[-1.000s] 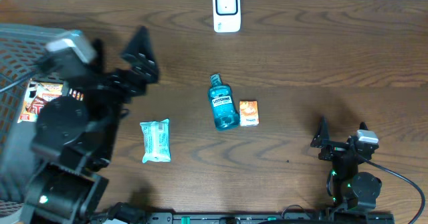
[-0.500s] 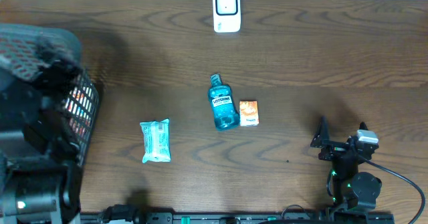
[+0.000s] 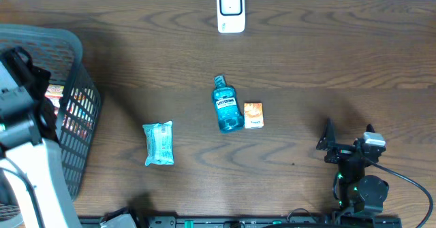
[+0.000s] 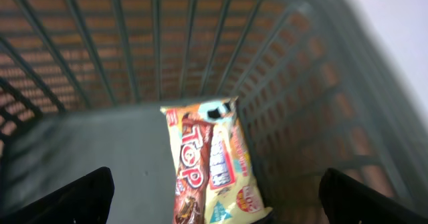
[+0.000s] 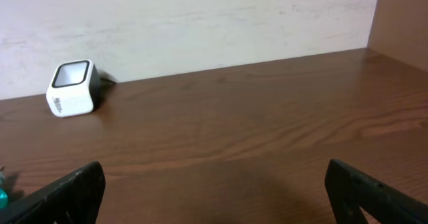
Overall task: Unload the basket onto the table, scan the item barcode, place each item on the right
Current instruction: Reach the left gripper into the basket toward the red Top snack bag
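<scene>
Both grippers released, the left one over the basket, the goods lying untouched.
At the near right of the wooden table [image 3: 327, 64], the right gripper [image 3: 348, 136] sits low with its fingers spread wide and nothing between them. To the near left of centre lies a pale green pack of wipes [image 3: 159, 143], flat and well apart from both arms. At the far left stands a grey mesh basket [image 3: 76, 129]; the left gripper [image 4: 214, 200] hangs over it, fingers parted and empty, above a yellow and red snack packet [image 4: 210, 164] lying flat on the basket floor beside one wall. At mid-table a blue mouthwash bottle [image 3: 226, 105] lies on its side, cap pointing far, with a small orange box [image 3: 253, 114] just beside it on the right. A white barcode scanner [image 3: 231, 10] stands at the far edge.
</scene>
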Robot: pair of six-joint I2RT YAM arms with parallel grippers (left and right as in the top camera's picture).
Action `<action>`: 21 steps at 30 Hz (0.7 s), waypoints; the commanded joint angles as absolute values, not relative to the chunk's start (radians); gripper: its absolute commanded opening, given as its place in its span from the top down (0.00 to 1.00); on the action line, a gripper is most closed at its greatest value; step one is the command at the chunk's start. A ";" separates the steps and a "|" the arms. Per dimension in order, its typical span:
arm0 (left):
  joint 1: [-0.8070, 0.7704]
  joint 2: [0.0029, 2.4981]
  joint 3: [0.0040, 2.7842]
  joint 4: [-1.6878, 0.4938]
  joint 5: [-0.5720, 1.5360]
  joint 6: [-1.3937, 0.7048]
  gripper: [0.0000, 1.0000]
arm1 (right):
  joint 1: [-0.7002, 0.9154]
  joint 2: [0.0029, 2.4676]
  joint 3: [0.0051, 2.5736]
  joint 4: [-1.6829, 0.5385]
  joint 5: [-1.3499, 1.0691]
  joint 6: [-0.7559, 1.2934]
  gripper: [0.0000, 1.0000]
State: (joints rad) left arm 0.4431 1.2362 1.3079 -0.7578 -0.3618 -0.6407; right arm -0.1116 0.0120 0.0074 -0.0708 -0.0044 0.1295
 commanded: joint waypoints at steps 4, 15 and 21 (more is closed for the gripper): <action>0.556 1.410 1.322 -0.793 -0.188 -0.675 0.00 | -0.110 0.007 0.006 -0.075 -0.002 0.138 0.01; 0.624 1.727 1.319 -0.755 0.120 -0.483 0.10 | -0.110 0.007 0.006 -0.075 -0.002 0.138 0.01; 0.624 1.825 1.301 -0.757 0.120 -0.483 0.26 | -0.110 0.007 0.006 -0.075 -0.002 0.138 0.01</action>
State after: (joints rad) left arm 0.6247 1.7950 1.3079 -0.7544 0.0868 -0.5133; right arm -0.1116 0.0120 0.0074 -0.0711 -0.0044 0.1295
